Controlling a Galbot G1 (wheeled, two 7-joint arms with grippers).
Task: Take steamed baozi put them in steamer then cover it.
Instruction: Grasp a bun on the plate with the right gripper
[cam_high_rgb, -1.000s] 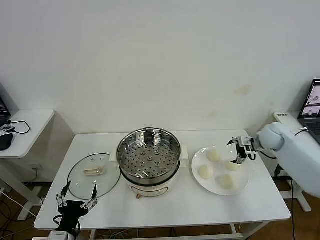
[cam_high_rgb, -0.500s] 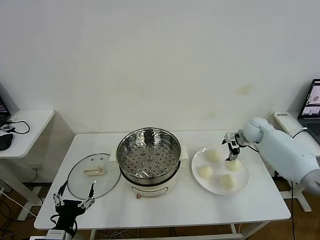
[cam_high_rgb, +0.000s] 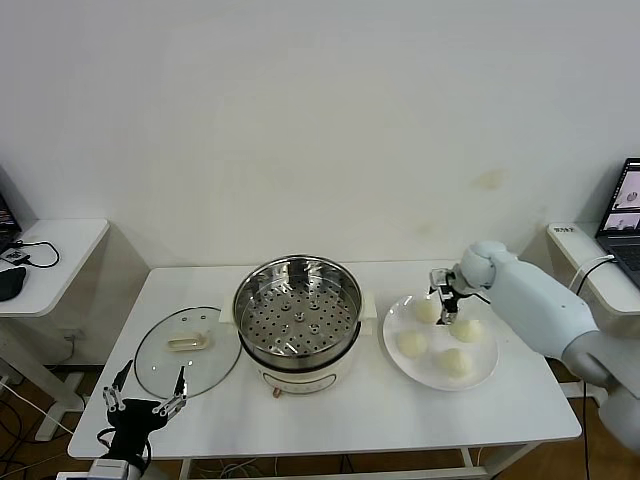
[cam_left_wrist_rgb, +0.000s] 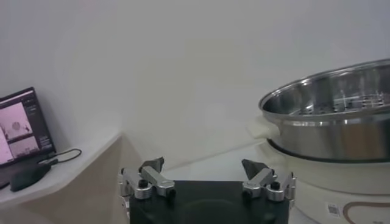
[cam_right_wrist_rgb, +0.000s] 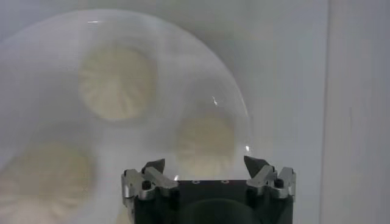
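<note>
The buns sat on the plate, right of the steamer. The right claw hung over them, released; the left claw idled released at the tabletop's front corner.

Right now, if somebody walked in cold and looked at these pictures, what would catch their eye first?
Probably the shiny steamer, uncovered at the middle of the white table, its perforated tray bare. To its right, four steamed baozi sit on a white plate, with the right gripper open just above the rear bun. The cover lies flat left of the steamer, near the open left gripper.
</note>
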